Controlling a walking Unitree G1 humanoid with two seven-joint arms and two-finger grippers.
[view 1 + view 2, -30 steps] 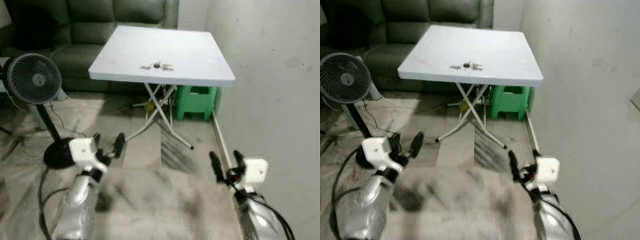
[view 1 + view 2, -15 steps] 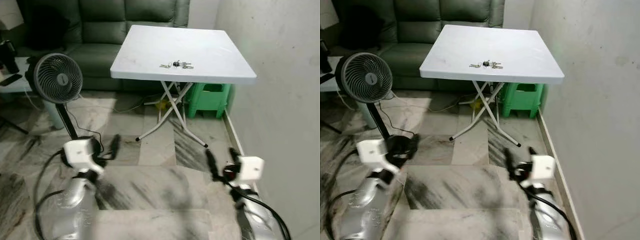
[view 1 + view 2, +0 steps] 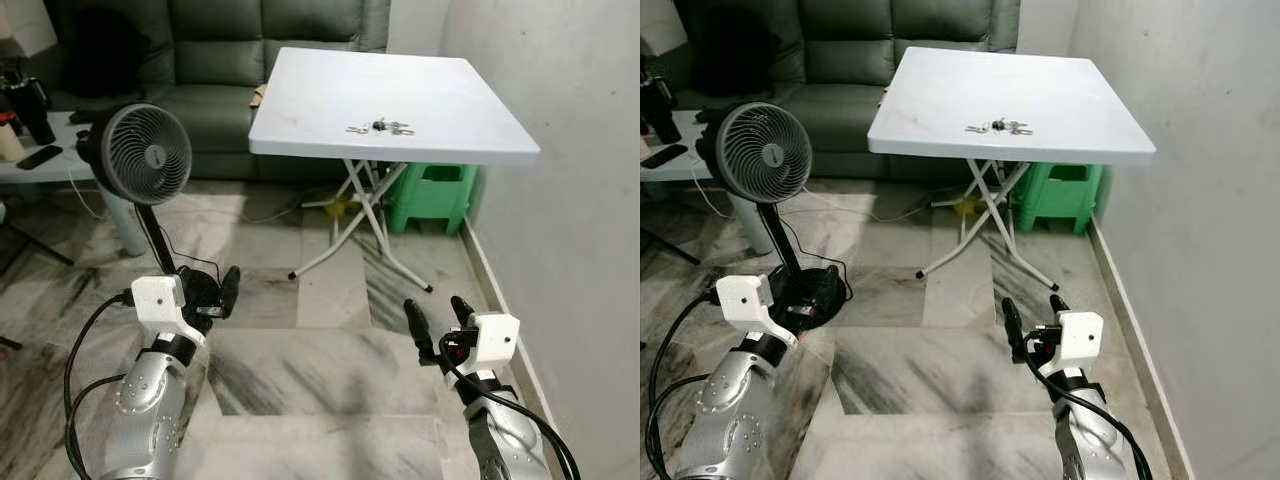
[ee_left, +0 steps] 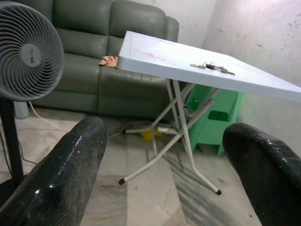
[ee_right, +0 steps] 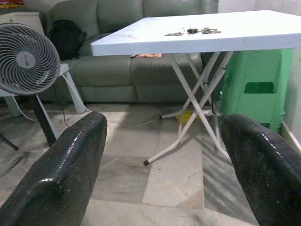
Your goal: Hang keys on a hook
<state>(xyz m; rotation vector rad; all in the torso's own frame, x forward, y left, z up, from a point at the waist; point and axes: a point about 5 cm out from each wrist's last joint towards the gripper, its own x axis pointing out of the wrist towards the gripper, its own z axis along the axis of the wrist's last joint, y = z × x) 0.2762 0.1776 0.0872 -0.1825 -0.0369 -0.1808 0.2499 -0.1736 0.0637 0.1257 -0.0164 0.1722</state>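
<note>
Keys [image 3: 379, 127] on white table [image 3: 320, 120], fan [image 3: 146, 156] at left, green stool [image 3: 433, 195] underneath. Left gripper [image 3: 213, 293] and right gripper [image 3: 437, 318] both spread, empty.

You see white folding surface [image 3: 330, 110] far centre, crossed metal legs [image 3: 358, 215] beneath. Green plastic stool [image 3: 432, 195] under surface's right side, against white wall [image 3: 560, 200] on right. Dark green sofa [image 3: 220, 60] along far side, behind surface. Black pedestal fan [image 3: 147, 154] at left, its round base [image 3: 195, 295] on marble floor [image 3: 310, 350], cable trailing nearby. Far left: low side table [image 3: 45, 165] carrying phone [image 3: 42, 156] and dark bottle [image 3: 35, 110]. Black bag [image 3: 100, 55] on sofa's left end.
</note>
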